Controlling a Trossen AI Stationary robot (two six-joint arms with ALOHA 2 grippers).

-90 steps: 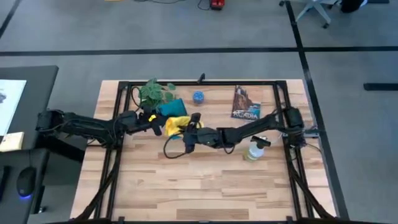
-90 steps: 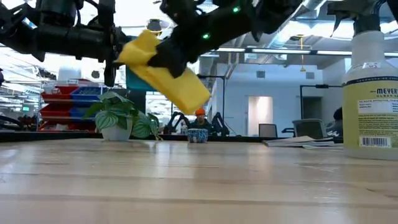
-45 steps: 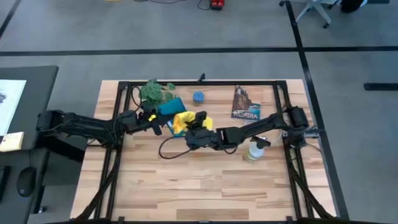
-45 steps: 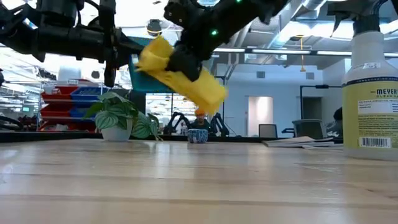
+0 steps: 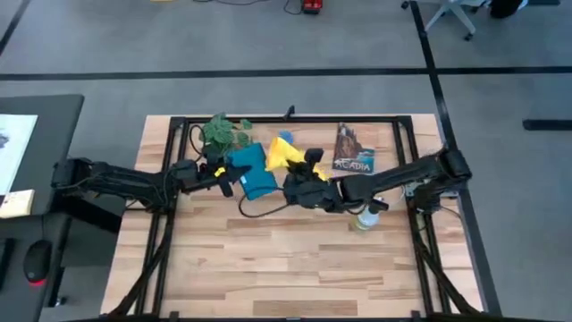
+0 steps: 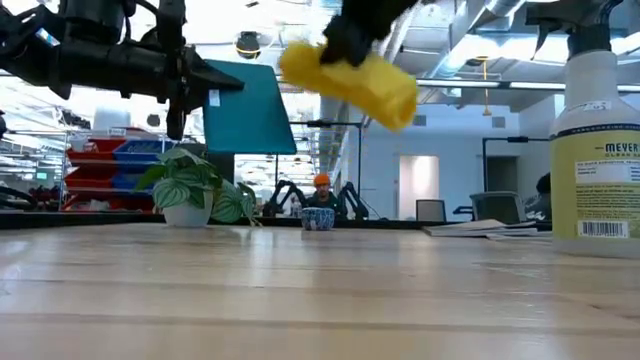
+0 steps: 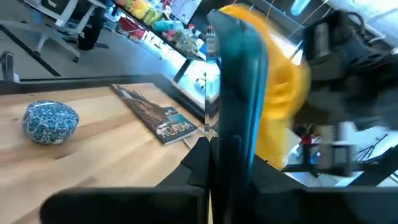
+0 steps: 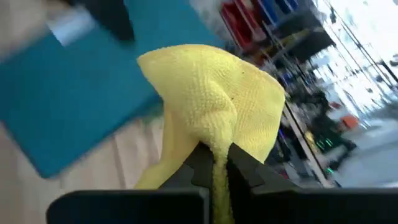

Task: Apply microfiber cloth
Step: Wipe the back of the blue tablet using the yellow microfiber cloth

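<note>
**Operator:** Report the location of the microfiber cloth [image 5: 284, 153] relative to the right gripper [image 5: 308, 165].

**Technician:** The cloth is pinched between the two fingers [image 8: 199, 163] of the right gripper, which are drawn close together on a gathered fold. In the right wrist view the yellow fabric [image 8: 214, 112] bunches up directly ahead of the fingertips and drapes to one side. In the high view the cloth projects from the gripper toward the far edge of the table [image 5: 268, 259]. In the low view it hangs well above the tabletop [image 6: 350, 75], touching nothing below it.

**Operator:** State the condition of the left gripper [image 5: 225, 175].

**Technician:** The left gripper is closed on the edge of a flat teal-backed tablet [image 5: 250, 168] and holds it in the air, tilted. In the low view the teal panel [image 6: 245, 105] sits just beside the cloth. In the left wrist view the tablet [image 7: 239, 93] appears edge-on, with the yellow cloth [image 7: 283, 106] just behind it.

**Operator:** List the other items on the table.

**Technician:** A potted plant [image 5: 222, 132] stands near the far left corner. A small blue patterned bowl [image 5: 284, 139] sits near the far edge. A book [image 5: 354, 148] lies flat to its right. A spray bottle [image 5: 368, 213] stands under the right arm, nearer the right side.
</note>
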